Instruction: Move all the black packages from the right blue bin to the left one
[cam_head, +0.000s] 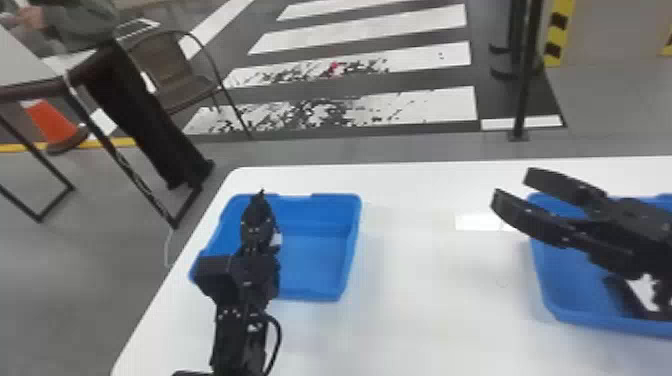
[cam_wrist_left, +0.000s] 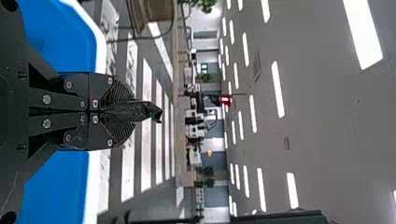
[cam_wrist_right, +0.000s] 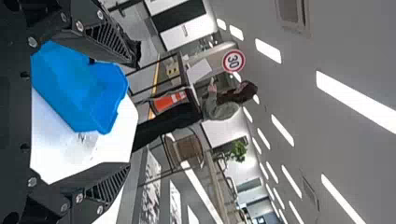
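In the head view my left gripper (cam_head: 260, 200) points forward above the left blue bin (cam_head: 320, 265), where a package with a white patch is partly visible. Its two fingers meet in the left wrist view, where the left gripper (cam_wrist_left: 135, 112) has ragged black tips. Over the left side of the right blue bin (cam_head: 575, 295) my right gripper (cam_head: 511, 186) stands with its fingers spread apart. A black package (cam_head: 620, 295) with a white patch lies in that bin, partly covered by the arm. From the right wrist, the right gripper (cam_wrist_right: 135, 107) holds nothing between its fingers; the left bin (cam_wrist_right: 74, 88) shows beyond them.
Both bins rest on a white table (cam_head: 430, 280), with a wide strip of tabletop between them. Behind it stand a chair (cam_head: 172, 70), an orange cone (cam_head: 50, 120) and a dark post (cam_head: 525, 75).
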